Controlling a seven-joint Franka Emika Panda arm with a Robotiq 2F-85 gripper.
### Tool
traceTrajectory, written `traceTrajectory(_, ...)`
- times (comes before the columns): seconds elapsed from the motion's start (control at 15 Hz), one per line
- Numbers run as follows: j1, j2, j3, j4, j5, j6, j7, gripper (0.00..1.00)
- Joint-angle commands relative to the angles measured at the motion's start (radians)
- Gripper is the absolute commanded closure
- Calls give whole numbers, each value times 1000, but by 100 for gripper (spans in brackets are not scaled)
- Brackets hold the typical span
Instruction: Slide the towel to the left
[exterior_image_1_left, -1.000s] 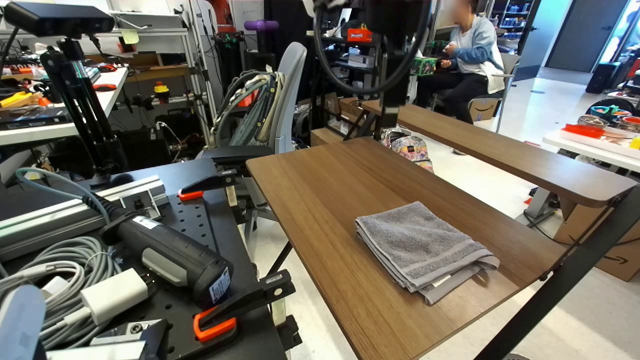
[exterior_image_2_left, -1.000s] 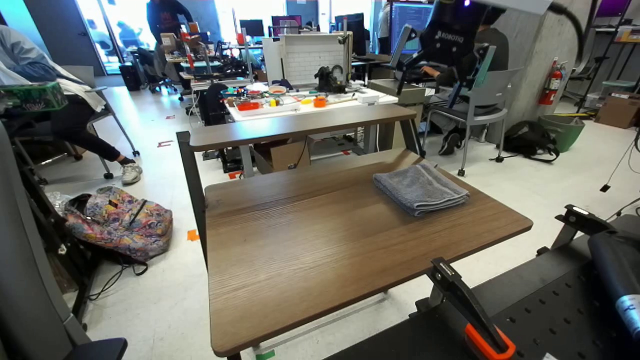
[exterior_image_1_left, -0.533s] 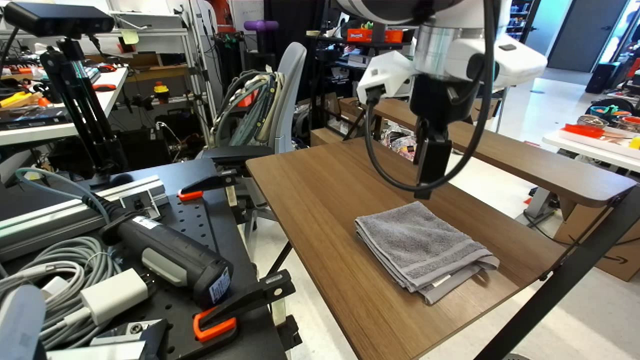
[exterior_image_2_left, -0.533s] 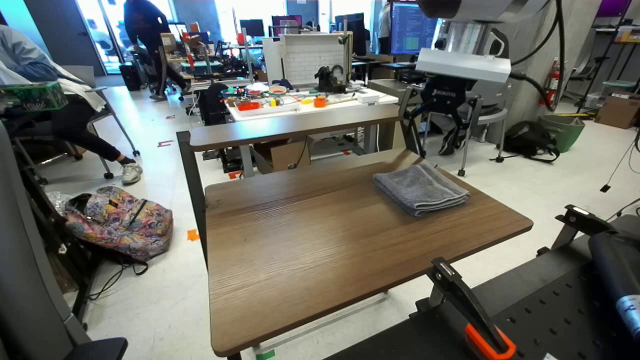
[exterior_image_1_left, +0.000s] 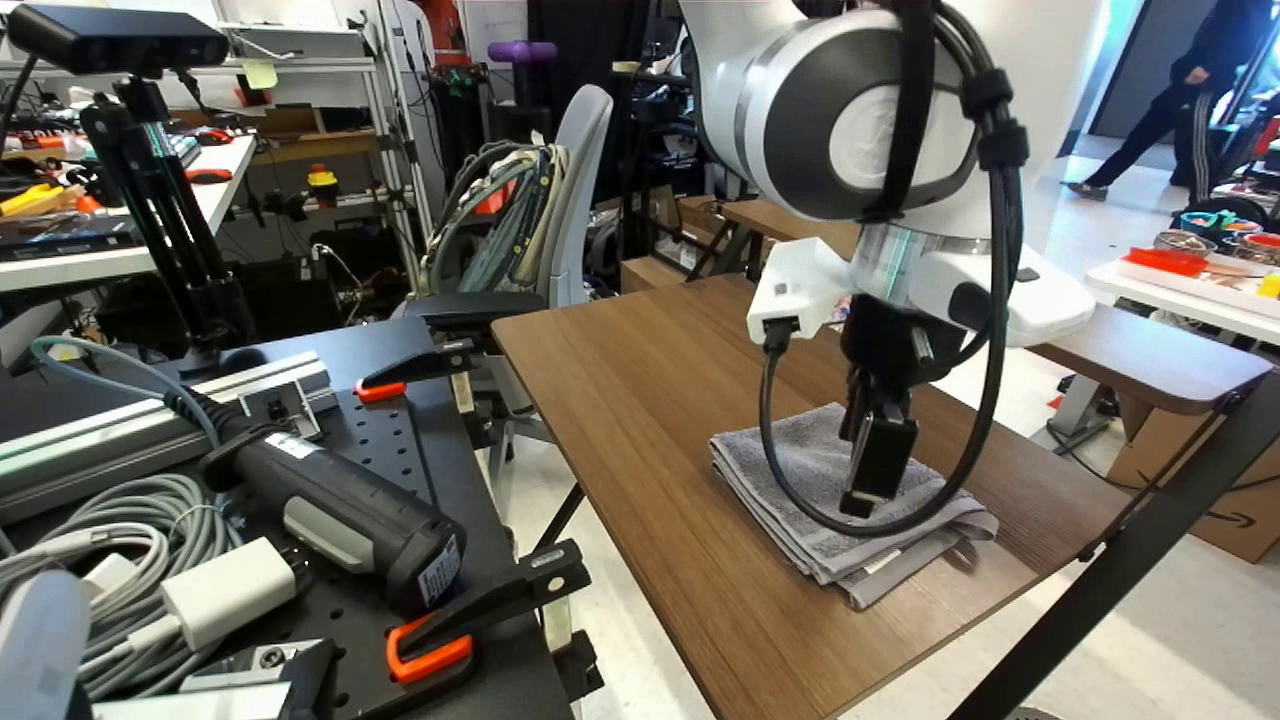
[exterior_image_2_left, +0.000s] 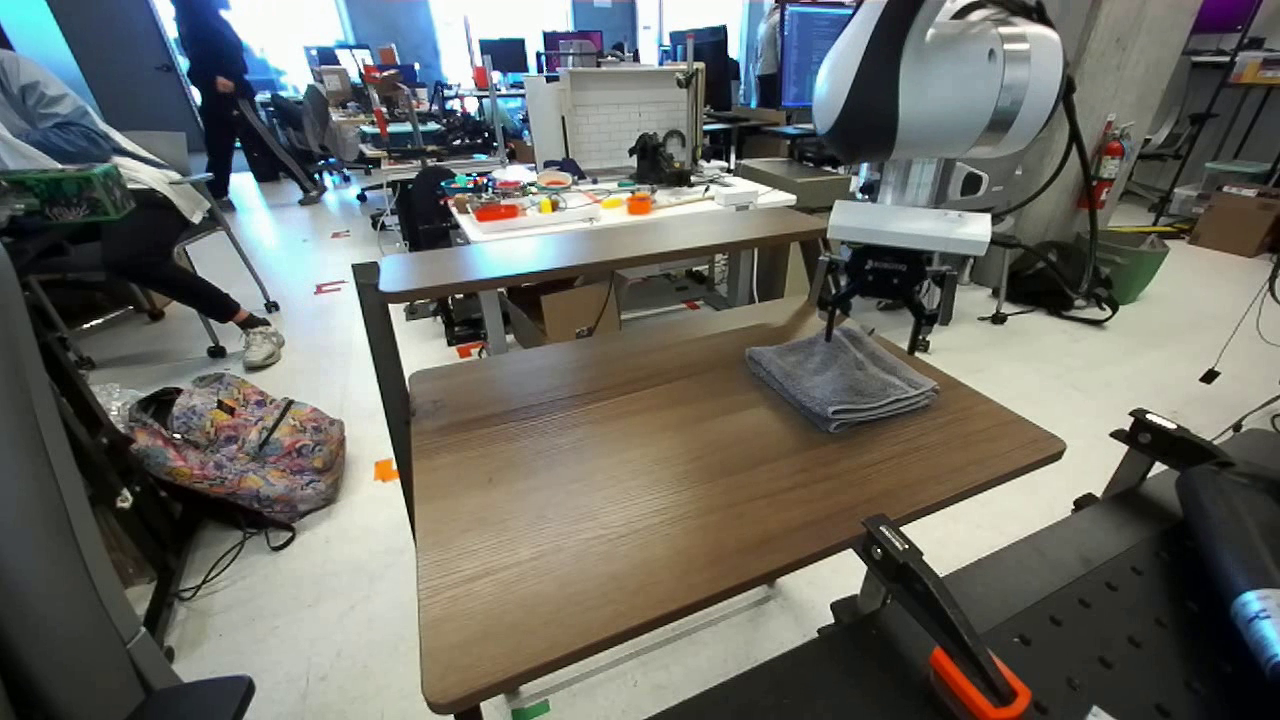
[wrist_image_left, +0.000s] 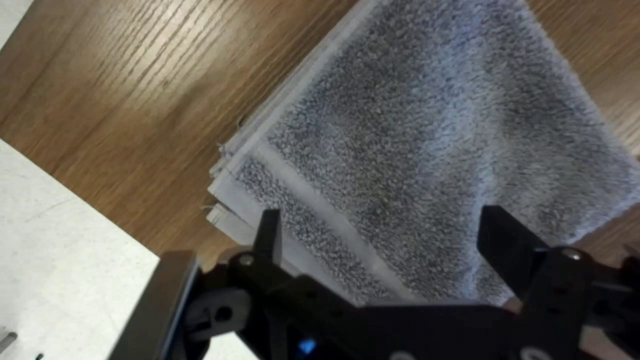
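The gray, fuzzy cloth towel (exterior_image_2_left: 845, 378), folded into a thick stack, lies flat on the brown, flat wooden table (exterior_image_2_left: 590, 480), near one short end of the table. Above the same end of the table is the black two-finger gripper (wrist_image_left: 382, 215). Its fingers (wrist_image_left: 270, 235) are spread wide, with a big gap and no cloth pinched in it; they point down over the towel, and it is hard to see if the tips touch it. The slide looks not yet done, and the next step is probably to get a good hold. The towel should be light, soft, floppy and hard to break. The fuzzy side should be easy to grip, not slippery, but the layers may slip over each other, so the top one could bunch up or come unfolded. A good way may be to press both tips down gently on the middle and drag the whole stack, or pinch all the layers at a folded edge. Pushing hard could jam the tips on the table.
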Motion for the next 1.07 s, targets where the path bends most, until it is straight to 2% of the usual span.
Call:
traceTrajectory(0.0,3,80,-9,83,-18,-64,18,0)
traceTrajectory(0.27,29,116,-14,99,-34,-78,23,0)
traceTrajectory(0.47,75,119,-20,90,-69,-55,36,0)
traceTrajectory(1.0,253,157,-14,160,-123,-68,161,0)
